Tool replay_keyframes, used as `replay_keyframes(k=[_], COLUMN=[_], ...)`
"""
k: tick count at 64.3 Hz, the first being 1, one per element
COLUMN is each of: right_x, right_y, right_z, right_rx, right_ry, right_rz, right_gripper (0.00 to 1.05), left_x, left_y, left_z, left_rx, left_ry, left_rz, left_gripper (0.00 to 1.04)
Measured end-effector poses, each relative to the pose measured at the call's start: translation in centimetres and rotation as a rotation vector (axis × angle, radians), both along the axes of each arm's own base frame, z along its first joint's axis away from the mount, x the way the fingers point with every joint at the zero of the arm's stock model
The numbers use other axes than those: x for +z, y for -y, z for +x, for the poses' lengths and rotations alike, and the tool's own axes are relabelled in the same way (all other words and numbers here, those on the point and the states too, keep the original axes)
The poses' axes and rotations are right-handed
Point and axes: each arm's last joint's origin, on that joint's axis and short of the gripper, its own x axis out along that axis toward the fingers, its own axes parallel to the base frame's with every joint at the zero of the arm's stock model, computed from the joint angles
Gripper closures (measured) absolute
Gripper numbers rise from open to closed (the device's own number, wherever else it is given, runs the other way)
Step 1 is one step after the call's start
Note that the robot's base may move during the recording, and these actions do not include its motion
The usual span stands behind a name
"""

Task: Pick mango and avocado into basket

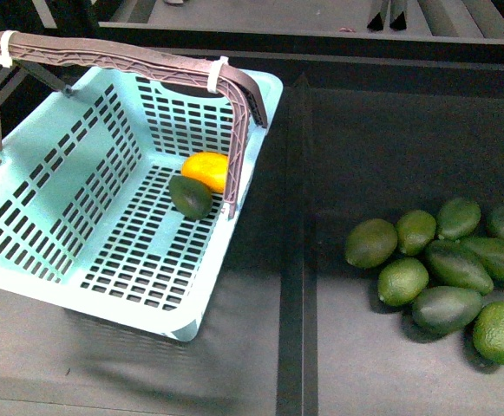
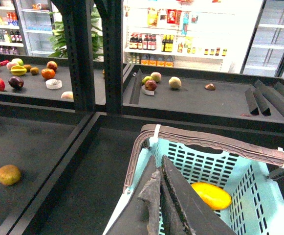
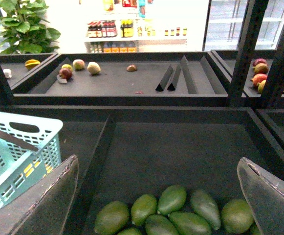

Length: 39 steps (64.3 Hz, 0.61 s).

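Mango and avocado lie touching inside basket. Left gripper closed, holding nothing. Right gripper spread wide above pile of avocados.

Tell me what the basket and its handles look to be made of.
Basket: apparently moulded plastic, light teal, with a slight sheen; the uniform slotted walls and floor suggest it. Handles: seemingly ribbed plastic too, brownish-purple and duller, tied with white zip ties.

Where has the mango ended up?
In the front view the mango lies inside the basket, at its far right corner, just behind the avocado and beside the handle's right post.
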Motion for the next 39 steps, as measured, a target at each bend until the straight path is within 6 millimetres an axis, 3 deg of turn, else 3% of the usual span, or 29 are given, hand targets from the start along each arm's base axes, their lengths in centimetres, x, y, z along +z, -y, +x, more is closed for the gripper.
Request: replay_keyframes(k=[39], right_x=[0.0], right_y=[0.0], right_z=[0.0], right_rx=[0.0], right_ry=[0.0], right_rz=[0.0], right_gripper=[0.09], left_x=[-0.3], left_y=[0.0], left_z=[-2.2], left_rx=[0.001], left_ry=[-0.006], left_rz=[0.0], left_gripper=[1.03])
